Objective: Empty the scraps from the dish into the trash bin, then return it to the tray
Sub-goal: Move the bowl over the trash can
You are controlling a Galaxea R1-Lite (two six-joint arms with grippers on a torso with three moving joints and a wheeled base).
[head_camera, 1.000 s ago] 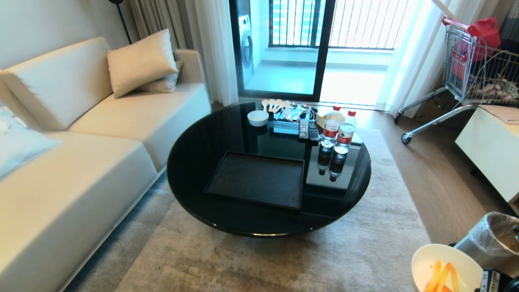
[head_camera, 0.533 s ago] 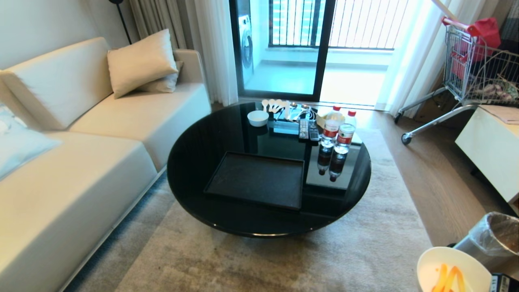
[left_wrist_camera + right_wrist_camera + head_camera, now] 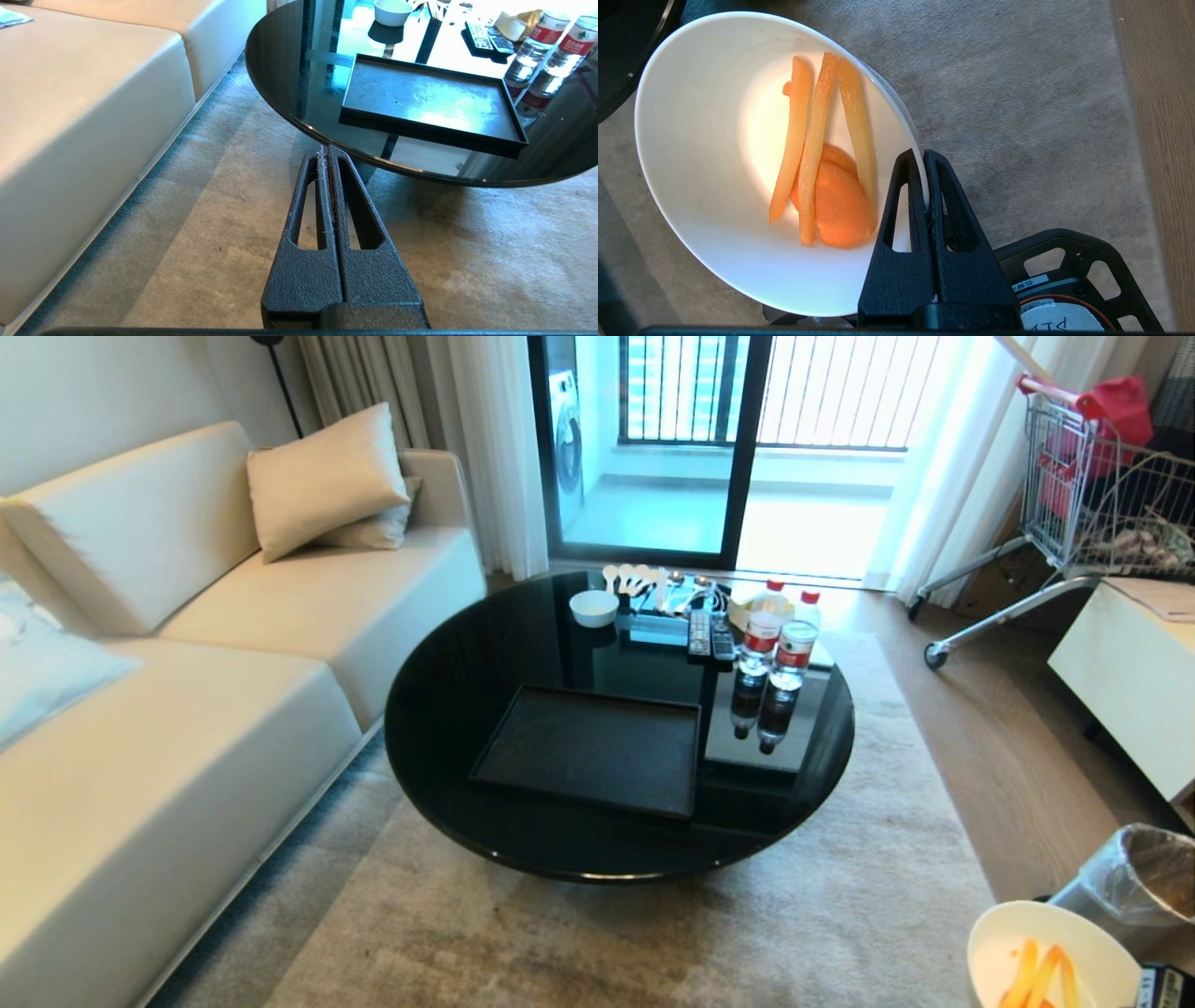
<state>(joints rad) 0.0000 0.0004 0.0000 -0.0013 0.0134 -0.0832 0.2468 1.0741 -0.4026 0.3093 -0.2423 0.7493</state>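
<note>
Round black glass table [image 3: 467, 691], beige rug [image 3: 653, 943], cream sofa [image 3: 187, 728], sunlit balcony door [image 3: 653, 448]

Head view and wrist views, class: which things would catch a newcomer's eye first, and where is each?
First, the white dish with orange scraps, gripped at its rim by the right pincer over the carpet, beside the bin. Next, the round black table mid-room, with the bare tray on its near side and two bottles behind. The left pincer hangs shut over the carpet.
</note>
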